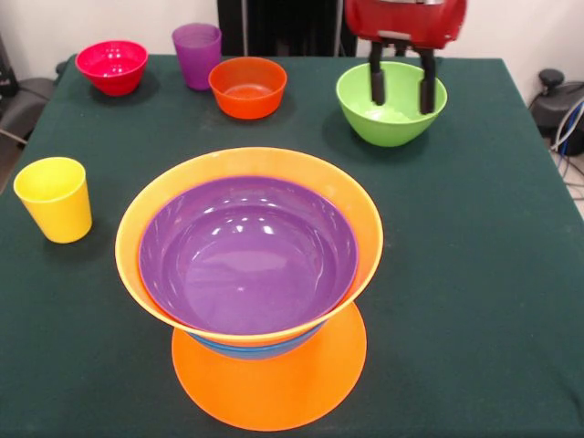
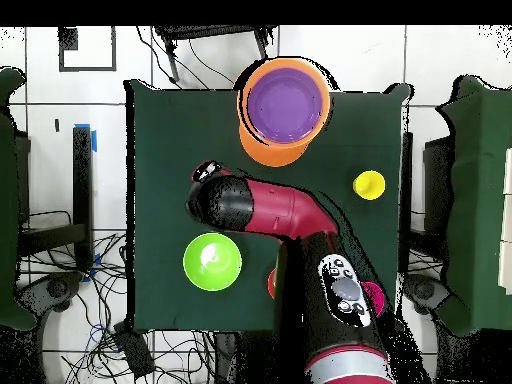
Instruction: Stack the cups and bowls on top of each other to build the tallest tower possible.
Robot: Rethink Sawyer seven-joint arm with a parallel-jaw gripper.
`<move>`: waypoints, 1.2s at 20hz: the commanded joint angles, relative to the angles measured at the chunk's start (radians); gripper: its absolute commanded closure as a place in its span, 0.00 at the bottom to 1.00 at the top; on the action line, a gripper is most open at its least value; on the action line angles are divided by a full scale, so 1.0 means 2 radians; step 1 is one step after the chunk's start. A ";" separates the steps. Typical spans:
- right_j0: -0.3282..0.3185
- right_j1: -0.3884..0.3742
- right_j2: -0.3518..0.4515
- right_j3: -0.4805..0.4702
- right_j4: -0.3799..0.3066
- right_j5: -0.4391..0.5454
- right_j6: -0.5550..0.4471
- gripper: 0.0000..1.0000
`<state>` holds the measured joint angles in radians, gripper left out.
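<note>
A plate and bowls are making up the tower [image 1: 248, 274] sitting at the near middle of the tabletop [image 1: 474, 274]: a flat orange plate [image 1: 274, 383] is lying at the bottom, a blue bowl [image 1: 246, 348] is showing as a thin rim above it, a large orange bowl [image 1: 351, 205] is sitting upright on that, and a wide purple bowl [image 1: 246, 255] is nesting inside it. To the left of the tower, apart from it, a yellow cup [image 1: 55, 199] is standing upright. Along the far edge, a pink-red bowl [image 1: 111, 66], a purple cup [image 1: 197, 55] and a small orange-red bowl [image 1: 247, 87] are standing in a row, the cup just beside the orange-red bowl. Further right, a green bowl [image 1: 391, 102] is sitting upright on its own. The gripper [image 1: 401, 91] is hanging high above the table on the near side of the green bowl with its jaws spread apart and holding nothing, the two black fingers [image 1: 376, 84] pointing down in the air.
</note>
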<state>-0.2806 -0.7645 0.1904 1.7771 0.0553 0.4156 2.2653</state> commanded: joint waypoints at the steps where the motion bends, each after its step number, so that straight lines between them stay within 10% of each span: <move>1: 0.015 0.029 -0.007 0.059 0.033 -0.049 0.116 0.00; 24: 0.076 0.087 -0.041 0.114 0.097 -0.146 0.162 0.00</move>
<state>-0.1747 -0.6729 0.1003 1.9232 0.1773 0.2089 2.3148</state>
